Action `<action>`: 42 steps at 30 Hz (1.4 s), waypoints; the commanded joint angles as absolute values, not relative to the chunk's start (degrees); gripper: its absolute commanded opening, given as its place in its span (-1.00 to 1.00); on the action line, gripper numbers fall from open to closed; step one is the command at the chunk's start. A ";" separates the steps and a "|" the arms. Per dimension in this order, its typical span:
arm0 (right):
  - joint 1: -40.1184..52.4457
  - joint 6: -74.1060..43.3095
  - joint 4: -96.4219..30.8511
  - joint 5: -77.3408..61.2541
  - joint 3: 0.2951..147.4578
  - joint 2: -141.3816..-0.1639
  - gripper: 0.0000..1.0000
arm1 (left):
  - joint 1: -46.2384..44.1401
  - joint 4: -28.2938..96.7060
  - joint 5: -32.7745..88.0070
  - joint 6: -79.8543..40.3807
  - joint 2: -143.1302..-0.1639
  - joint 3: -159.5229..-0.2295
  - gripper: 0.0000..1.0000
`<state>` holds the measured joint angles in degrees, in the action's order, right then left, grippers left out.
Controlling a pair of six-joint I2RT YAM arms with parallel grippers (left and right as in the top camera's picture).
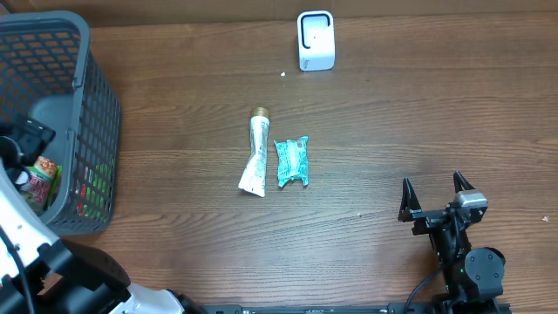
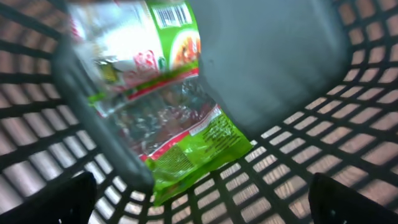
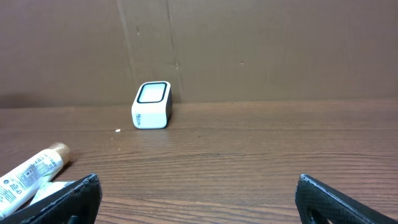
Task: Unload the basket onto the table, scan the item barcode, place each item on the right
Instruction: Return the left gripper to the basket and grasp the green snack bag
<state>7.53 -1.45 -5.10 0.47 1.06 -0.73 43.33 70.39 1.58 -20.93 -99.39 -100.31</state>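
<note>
The left fingers [image 2: 73,198] are down inside the grey mesh basket [image 1: 94,113] at the left edge of the tabletop [image 1: 392,113]. In the left wrist view only their dark tips show, one in each lower corner, spread wide with nothing between them but the basket's slotted wall. Just beyond them lies a green and clear packet [image 2: 180,134], resting on the basket's solid grey floor; a barcode [image 2: 170,15] shows on its upper end, facing the camera. From overhead the same packet [image 1: 38,179] is only partly visible, deep in the basket behind the left arm, and the mesh walls close it in on every side.

The scanner [image 1: 316,40], a small white block with a dark window, stands upright near the far edge of the tabletop, well apart from the basket. Between the two, around the middle, a white tube [image 1: 255,157] with a gold cap lies flat, and a teal pouch [image 1: 292,162] lies just beside it on its right. I cannot tell whether they touch.

The right fingers [image 1: 406,199] hover near the front right of the tabletop, spread wide and holding nothing. In the right wrist view they point towards the scanner [image 3: 152,104], with open wood between and the tube [image 3: 32,174] off to the left.
</note>
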 commanded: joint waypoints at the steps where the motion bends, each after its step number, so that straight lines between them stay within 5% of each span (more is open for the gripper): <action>1: 7.66 -1.23 -4.64 1.23 0.47 -0.16 1.00 | 43.48 66.61 3.88 -21.87 -99.11 -94.06 1.00; 18: 7.66 -1.23 -4.64 1.23 0.47 -0.16 1.00 | 43.51 44.16 -7.68 -28.99 -99.98 -69.32 1.00; 31: 7.66 -1.23 -4.64 1.23 0.47 -0.16 1.00 | 43.48 38.54 -9.61 -28.97 -113.08 -67.77 0.96; 34: 7.66 -1.23 -4.64 1.23 0.47 -0.16 1.00 | 43.48 38.72 -9.61 -28.82 -116.09 -67.77 0.58; 37: 7.66 -1.23 -4.64 1.23 0.47 -0.16 1.00 | 43.48 38.72 -9.56 -28.73 -116.90 -67.77 -0.02; 42: 7.66 -1.23 -4.64 1.23 0.47 -0.16 1.00 | 43.48 40.16 -7.73 -26.46 -116.75 -69.12 -0.57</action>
